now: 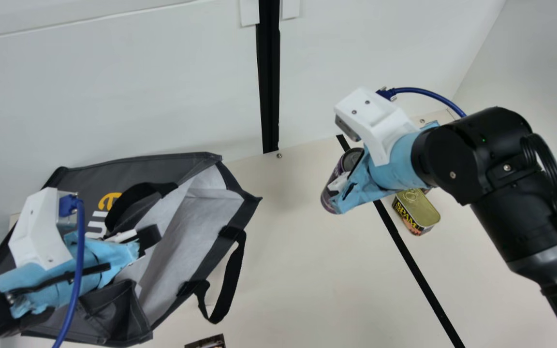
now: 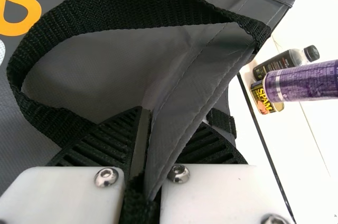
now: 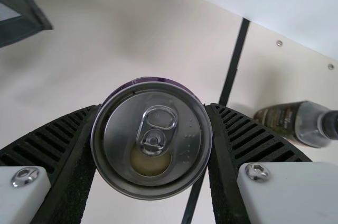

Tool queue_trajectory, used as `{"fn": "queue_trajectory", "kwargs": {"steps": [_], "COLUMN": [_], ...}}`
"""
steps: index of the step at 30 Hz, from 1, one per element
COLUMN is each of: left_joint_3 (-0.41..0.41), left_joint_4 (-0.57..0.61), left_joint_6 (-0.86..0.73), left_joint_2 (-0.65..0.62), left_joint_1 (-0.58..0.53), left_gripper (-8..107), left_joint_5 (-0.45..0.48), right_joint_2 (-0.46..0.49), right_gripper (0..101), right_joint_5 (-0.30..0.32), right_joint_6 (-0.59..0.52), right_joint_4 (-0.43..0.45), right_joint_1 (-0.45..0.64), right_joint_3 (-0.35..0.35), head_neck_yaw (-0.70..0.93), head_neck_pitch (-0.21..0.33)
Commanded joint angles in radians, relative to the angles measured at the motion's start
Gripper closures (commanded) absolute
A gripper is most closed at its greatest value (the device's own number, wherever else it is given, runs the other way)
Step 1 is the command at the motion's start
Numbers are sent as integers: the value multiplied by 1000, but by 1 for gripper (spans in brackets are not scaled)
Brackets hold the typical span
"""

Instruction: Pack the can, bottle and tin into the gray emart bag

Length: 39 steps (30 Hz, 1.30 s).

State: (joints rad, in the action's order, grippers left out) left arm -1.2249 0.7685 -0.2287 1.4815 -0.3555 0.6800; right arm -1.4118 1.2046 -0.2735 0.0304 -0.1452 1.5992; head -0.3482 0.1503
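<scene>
Zero of three packed so far, going by what's visible, but the can run is already set up. The right gripper (image 3: 152, 113) is closed around the purple can (image 3: 153, 145), one ribbed finger pressed to each side, with the pull-tab end toward the wrist camera. It's up in the air over the surface (image 1: 307, 270), well apart from the bag.

Over on the other side, the left gripper (image 2: 170, 123) is clamped on the side edge of the gray emart bag (image 1: 138, 169), with a fold of the fabric pinched between its fingers. The bag's mouth gapes toward the middle of the surface, pale lining (image 1: 186, 227) in plain sight. One black handle (image 2: 127, 10) loops right by that pinch, and the other handle (image 1: 235, 285) droops over the outer rim.

Further out, the tin (image 1: 416, 212) sits on the surface past the black line (image 1: 418, 275), with the bottle (image 3: 288, 121) just beside it in the left wrist view, seemingly standing. So both of those are left to pick up. There's also a dark box (image 1: 206, 342) poking in at the near edge, no clue if it matters.

IMO we're early on: first item in hand, nothing delivered. Next is swinging the can across and lowering it through the opening while the left side keeps it wide. I'd watch for the can snagging a handle or the rim folding inward.
</scene>
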Motion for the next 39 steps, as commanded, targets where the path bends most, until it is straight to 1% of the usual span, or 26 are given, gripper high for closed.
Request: {"fn": "queue_trajectory", "kwargs": {"steps": [1, 11, 27, 32, 39], "left_joint_3": [0, 0, 0, 0, 0], "left_joint_4": [0, 0, 0, 0, 0], "left_joint_6": [0, 0, 0, 0, 0], "left_joint_2": [0, 0, 0, 0, 0], "left_joint_1": [0, 0, 0, 0, 0], "left_gripper": [89, 89, 89, 89, 89], "left_joint_5": [0, 0, 0, 0, 0], "right_joint_2": [-1, -1, 16, 29, 51], "right_gripper": [101, 101, 101, 101, 101], "right_joint_5": [4, 15, 15, 15, 15], "right_joint_6": [-4, -17, -25, -30, -37], "right_joint_4": [-9, -52, -95, -113, -146], "right_joint_1": [-11, -71, -166, -188, -199], "right_joint_3": [2, 5, -18, -27, -12], "head_neck_yaw": [-1, -1, -1, -1, -1], "head_neck_pitch": [24, 24, 24, 24, 24]}}
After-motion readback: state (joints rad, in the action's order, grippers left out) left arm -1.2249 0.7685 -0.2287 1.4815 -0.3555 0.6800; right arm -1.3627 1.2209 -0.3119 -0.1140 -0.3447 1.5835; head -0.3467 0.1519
